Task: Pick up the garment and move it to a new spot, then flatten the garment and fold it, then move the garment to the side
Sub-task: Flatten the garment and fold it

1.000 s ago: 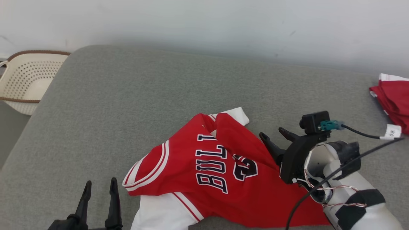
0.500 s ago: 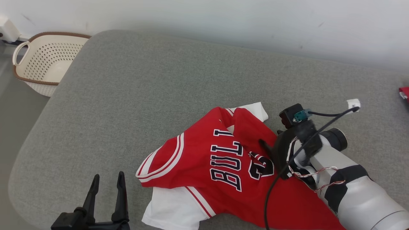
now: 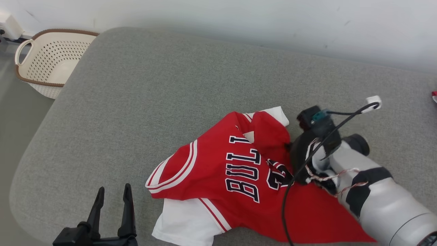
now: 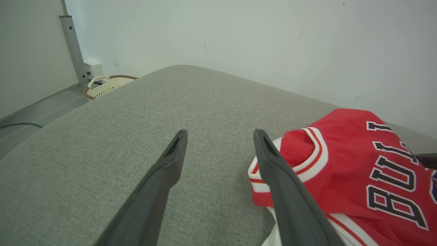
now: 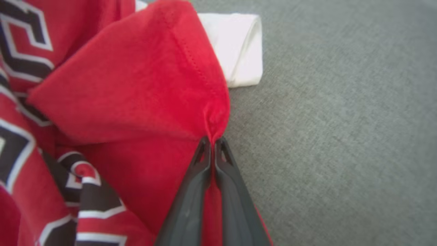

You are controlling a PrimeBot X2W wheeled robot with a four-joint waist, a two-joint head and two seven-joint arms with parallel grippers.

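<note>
Now the right gripper is pinched tight on a puckered fold of the red jersey, where a second ago its fingers stood spread just off that edge. The fold looks thin, perhaps a single layer, though the head view hides the tips behind the wrist housing. The jersey lies crumpled near the front of the grey cushion, with one white sleeve rolled just beyond the pinch. The left gripper hangs with its fingers apart over bare cushion beside the striped trim, touching nothing. The basket has slid further into sight because the head has turned, not because anything moved. With a hold made, the pull to spread the jersey flat can begin.
</note>
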